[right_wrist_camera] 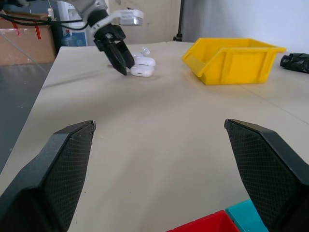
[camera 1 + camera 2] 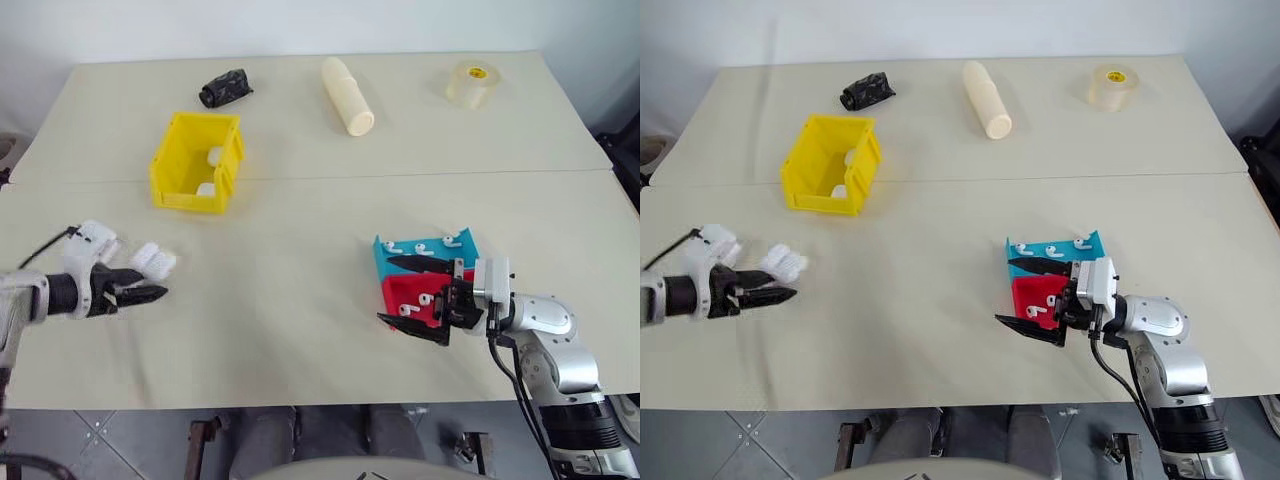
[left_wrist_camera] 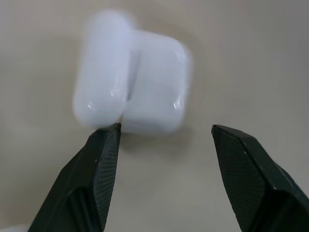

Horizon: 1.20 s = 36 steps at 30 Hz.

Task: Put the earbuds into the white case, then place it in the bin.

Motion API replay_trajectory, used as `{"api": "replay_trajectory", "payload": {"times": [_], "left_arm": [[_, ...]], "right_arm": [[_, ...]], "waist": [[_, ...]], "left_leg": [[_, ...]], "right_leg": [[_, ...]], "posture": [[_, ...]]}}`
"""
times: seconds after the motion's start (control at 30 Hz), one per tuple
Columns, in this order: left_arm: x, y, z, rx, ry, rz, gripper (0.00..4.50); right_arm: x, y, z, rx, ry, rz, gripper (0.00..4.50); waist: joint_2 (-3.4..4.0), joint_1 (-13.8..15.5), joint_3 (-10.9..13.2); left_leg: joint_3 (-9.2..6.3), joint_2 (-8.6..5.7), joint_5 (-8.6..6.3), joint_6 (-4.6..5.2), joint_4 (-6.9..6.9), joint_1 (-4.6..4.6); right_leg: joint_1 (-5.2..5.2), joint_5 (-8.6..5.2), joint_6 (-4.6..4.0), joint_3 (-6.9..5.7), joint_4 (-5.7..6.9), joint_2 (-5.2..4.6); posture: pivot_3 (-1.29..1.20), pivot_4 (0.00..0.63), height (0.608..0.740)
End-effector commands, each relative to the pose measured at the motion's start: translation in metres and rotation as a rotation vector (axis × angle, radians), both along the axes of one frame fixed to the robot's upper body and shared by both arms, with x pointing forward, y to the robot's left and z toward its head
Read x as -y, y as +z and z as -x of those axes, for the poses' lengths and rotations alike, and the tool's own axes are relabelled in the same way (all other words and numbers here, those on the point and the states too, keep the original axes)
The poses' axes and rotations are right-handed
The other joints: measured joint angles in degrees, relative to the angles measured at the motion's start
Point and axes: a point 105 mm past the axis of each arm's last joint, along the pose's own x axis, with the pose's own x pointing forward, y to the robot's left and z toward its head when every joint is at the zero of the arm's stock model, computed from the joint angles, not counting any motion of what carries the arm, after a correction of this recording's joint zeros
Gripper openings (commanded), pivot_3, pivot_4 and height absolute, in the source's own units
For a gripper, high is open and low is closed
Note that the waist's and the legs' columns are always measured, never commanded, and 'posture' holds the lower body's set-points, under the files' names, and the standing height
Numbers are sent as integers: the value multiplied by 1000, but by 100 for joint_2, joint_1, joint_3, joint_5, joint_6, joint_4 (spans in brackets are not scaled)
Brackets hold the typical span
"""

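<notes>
The white case [image 2: 155, 260] lies on the table with its lid flipped open, at the near left. My left gripper [image 2: 155, 285] is open just short of the case [image 3: 133, 87], and nothing sits between its fingers. One fingertip [image 3: 108, 140] is at the case's edge. Several earbuds [image 2: 420, 247] lie in a blue tray [image 2: 385, 262] and a red tray [image 2: 400, 292] at the near right. My right gripper [image 2: 385, 290] stands open, level, with its fingers spanning the red tray. The yellow bin [image 2: 170, 165] stands at the far left with two white cases [image 2: 213, 155] inside.
Along the table's far edge lie a black crumpled object [image 2: 225, 88], a cream cylinder [image 2: 347, 95] and a roll of clear tape [image 2: 472, 83]. A seam runs across the tabletop behind the trays.
</notes>
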Motion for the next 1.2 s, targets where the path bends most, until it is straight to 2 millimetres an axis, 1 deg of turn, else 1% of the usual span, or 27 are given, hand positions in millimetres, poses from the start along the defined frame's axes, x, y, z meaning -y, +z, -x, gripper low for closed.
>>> {"api": "replay_trajectory", "payload": {"times": [0.03, 0.13, 0.2, 0.27, 0.33, 0.37, 0.47, 0.57, 0.6, 0.63, 0.67, 0.8, 0.87, 1.0, 1.1, 1.2], "left_arm": [[16, 35, 12, 184, -136, 89, 3132], [27, 34, 20, 218, -208, 104, 3132], [30, 32, 21, 234, -224, 81, 3132], [28, 22, 24, 178, -225, 35, 3132], [22, 18, 22, 157, -179, 6, 3132], [19, 17, 20, 149, -150, 0, 3132], [19, 25, 21, 185, -150, 11, 3132], [15, 34, 25, 214, -123, 34, 3643], [12, 38, 27, 231, -109, 43, 3964], [7, 41, 29, 260, -88, 28, 4286], [-2, 41, 34, 268, -43, 8, 4467], [-28, 40, 52, 276, 82, -62, 4467], [-44, 37, 68, 231, 163, -109, 4467], [-68, 35, 94, 149, 270, -151, 4467], [-86, 32, 102, 124, 347, -213, 4467], [-98, 30, 100, 130, 399, -232, 4467]], "right_arm": [[-2, 4, 3, 29, -3, -20, 4500], [-3, 0, 4, 20, -12, -27, 4500], [-4, 0, 5, 18, -13, -29, 4500], [-4, 0, 5, 18, -14, -30, 4500], [-3, 1, 4, 19, -15, -28, 4500], [-2, 1, 3, 20, -16, -25, 4500], [-1, 1, 3, 19, -16, -21, 4500], [-1, 0, 3, 18, -12, -21, 4500], [-2, 1, 3, 18, -9, -21, 4500], [-2, 1, 3, 18, -7, -21, 4500], [-2, 1, 2, 18, -5, -22, 4500], [-4, 3, 2, 24, 7, -29, 4500], [-5, 3, 3, 27, 22, -33, 4500], [-8, 4, 6, 32, 55, -34, 4500], [-10, 4, 8, 31, 81, -30, 4500], [-13, 6, 6, 35, 97, -28, 4500]], "waist": [[-3, 7, 0], [-2, 26, 0], [-2, 18, -1], [-2, 11, 0], [-2, -3, 0], [-2, -3, 0], [-2, 0, 0], [-2, -2, 0], [-2, -4, 0], [-2, -9, 0], [-2, -11, 0], [-2, -16, 0], [-4, -9, 0], [-7, 0, 1], [-7, 27, 1], [-8, 27, 0]], "left_leg": [[-1, 2, 0, 0, 1, 0], [-2, 2, 0, 1, 2, 2], [0, -1, -1, 1, 1, 4], [0, 1, -1, 1, 1, 4], [3, 4, -1, 1, -3, 5], [3, 6, -1, 0, -3, 4], [3, 9, -1, 0, -3, 5], [3, 7, -2, 0, -3, 5], [3, 8, -2, 0, -3, 5], [3, 8, -2, 0, -4, 5], [4, 10, -2, -1, -4, 5], [12, 16, -4, -4, -7, 7], [13, 18, -5, -4, -7, 8], [16, 22, -10, -2, -6, 8], [16, 24, -10, -2, -5, 11], [15, 23, -11, -2, -5, 11]], "right_leg": [[3, 0, 0, -1, -15, 1], [9, 0, 0, -2, -18, -1], [10, 0, 0, 0, -19, -2], [9, 0, 0, 0, -19, 0], [6, 0, 0, 0, -20, 3], [5, 0, 0, 1, -19, 4], [5, 0, 0, 1, -19, 7], [5, 0, 0, 1, -19, 5], [5, 0, 0, 1, -20, 6], [5, 0, 0, 2, -19, 6], [4, 0, 0, 2, -21, 7], [4, 0, 0, 6, -24, 11], [5, 0, 0, 6, -26, 12], [6, -1, -2, 8, -30, 15], [12, -1, -2, 7, -33, 15], [13, -1, -2, 6, -33, 14]], "posture": [[0, 150, 740], [0, 150, 740], [0, 150, 740], [0, 150, 740], [0, 150, 740], [0, 150, 740], [0, 150, 740], [0, 150, 740], [0, 150, 740], [0, 150, 740], [0, 150, 740], [0, 150, 740], [0, 150, 740], [0, 150, 740], [0, 150, 740], [0, 150, 740]]}}
